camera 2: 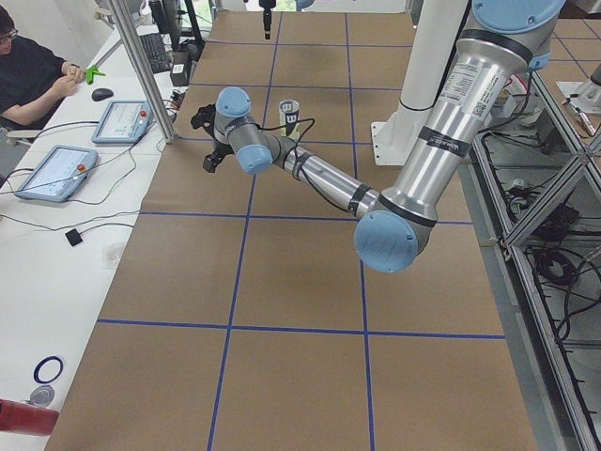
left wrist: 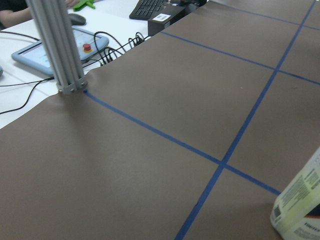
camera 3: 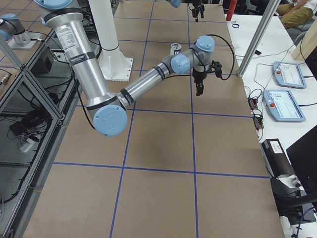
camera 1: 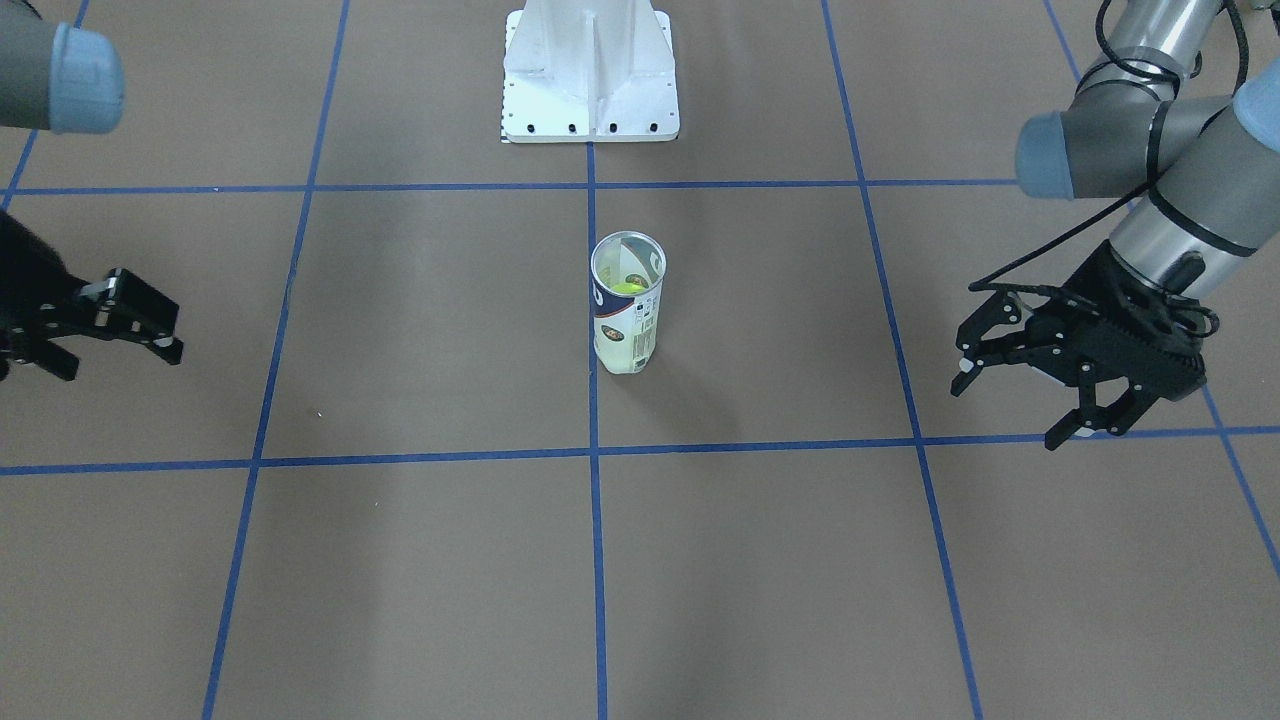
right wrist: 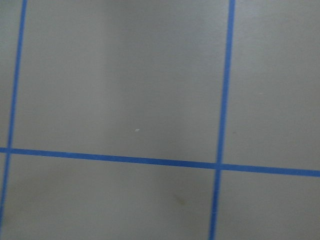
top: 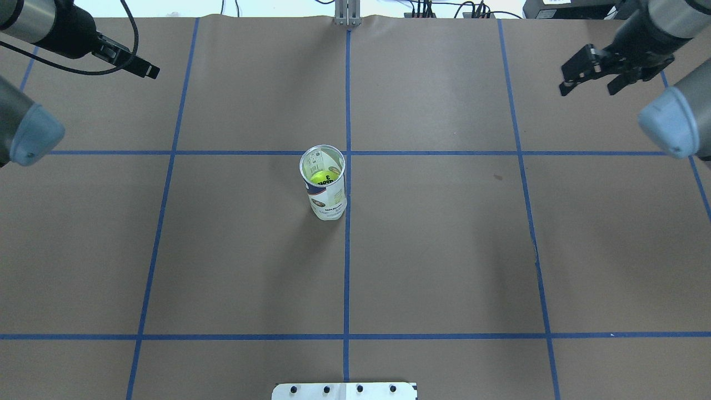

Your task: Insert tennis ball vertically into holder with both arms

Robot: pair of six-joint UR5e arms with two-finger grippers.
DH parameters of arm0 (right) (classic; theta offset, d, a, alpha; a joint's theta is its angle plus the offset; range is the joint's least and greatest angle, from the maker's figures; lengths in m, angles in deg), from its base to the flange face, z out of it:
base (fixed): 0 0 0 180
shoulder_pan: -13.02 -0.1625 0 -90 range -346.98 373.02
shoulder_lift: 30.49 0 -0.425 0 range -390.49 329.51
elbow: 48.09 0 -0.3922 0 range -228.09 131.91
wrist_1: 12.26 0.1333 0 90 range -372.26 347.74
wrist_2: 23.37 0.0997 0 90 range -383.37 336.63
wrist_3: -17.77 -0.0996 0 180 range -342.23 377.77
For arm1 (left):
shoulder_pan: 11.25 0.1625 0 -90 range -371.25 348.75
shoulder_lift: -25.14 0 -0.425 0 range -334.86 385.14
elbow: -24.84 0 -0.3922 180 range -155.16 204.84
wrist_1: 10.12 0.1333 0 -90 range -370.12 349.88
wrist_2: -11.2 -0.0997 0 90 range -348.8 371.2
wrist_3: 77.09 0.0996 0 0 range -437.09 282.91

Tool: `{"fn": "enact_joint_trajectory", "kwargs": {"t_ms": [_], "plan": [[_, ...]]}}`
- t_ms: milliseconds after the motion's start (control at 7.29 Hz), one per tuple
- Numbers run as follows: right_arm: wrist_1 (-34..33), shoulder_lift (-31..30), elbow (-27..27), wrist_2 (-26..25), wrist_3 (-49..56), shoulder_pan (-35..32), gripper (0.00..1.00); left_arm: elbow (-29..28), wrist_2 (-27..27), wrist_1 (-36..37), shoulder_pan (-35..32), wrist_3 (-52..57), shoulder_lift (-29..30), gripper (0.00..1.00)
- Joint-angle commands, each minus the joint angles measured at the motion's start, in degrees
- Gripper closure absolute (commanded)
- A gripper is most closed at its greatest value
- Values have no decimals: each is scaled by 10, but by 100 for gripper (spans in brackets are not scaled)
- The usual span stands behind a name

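- While both arms hung out toward opposite ends of the counter [top: 444, 250], the holder [top: 325, 189] stood upright near its middle, just left of the centre tape line [top: 347, 278] in the overhead view.
- The holder's top was open, and a yellow-green ball [top: 324, 178] showed inside it through the mouth.
- The left hand [camera 1: 1010, 405] hovered well apart from the holder, its two black fingers spread wide and holding nothing.
- The right hand [top: 587, 89] hovered well off to the holder's other side, fingers likewise parted and empty.
- Neither hand touched the holder or the ball.
- Blue tape divided the brown counter into large squares.
- The white pedestal [camera 1: 590, 80] stood on the centre line behind the holder, on the robot's side.
- The left wrist view caught only a lower corner of the holder at its bottom right edge; the right wrist view showed bare counter and crossing tape.
- In the left side view, a person [camera 2: 28, 75] sat beyond the counter's edge.
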State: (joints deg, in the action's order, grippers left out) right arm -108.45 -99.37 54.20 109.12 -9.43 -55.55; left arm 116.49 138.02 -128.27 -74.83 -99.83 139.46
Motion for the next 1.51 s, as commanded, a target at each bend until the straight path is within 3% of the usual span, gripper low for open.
{"fn": "enact_joint_trajectory", "kwargs": {"t_ms": [0,274,411,548,685,823,1097,1371], "plan": [[1,-37,-61,1,151,-73,1,-22,22,29,-5,7,-15,1],[7,-51,-64,-29,156,-80,1,-32,23,33,-45,30,-38,1],[15,-83,-74,-65,165,-78,1,-44,20,95,-76,71,-38,1],[23,-91,-79,-72,171,-80,1,-42,17,200,-93,92,-31,1],[22,-99,-83,-70,171,-83,1,-34,22,253,-122,131,-31,1],[17,-99,-85,-67,171,-91,1,-28,20,300,-137,240,-29,1],[19,-100,-106,-27,178,-125,1,-29,20,308,-159,274,-39,1],[21,-112,-111,-18,217,-140,1,-31,19,294,-174,275,-84,0]]}}
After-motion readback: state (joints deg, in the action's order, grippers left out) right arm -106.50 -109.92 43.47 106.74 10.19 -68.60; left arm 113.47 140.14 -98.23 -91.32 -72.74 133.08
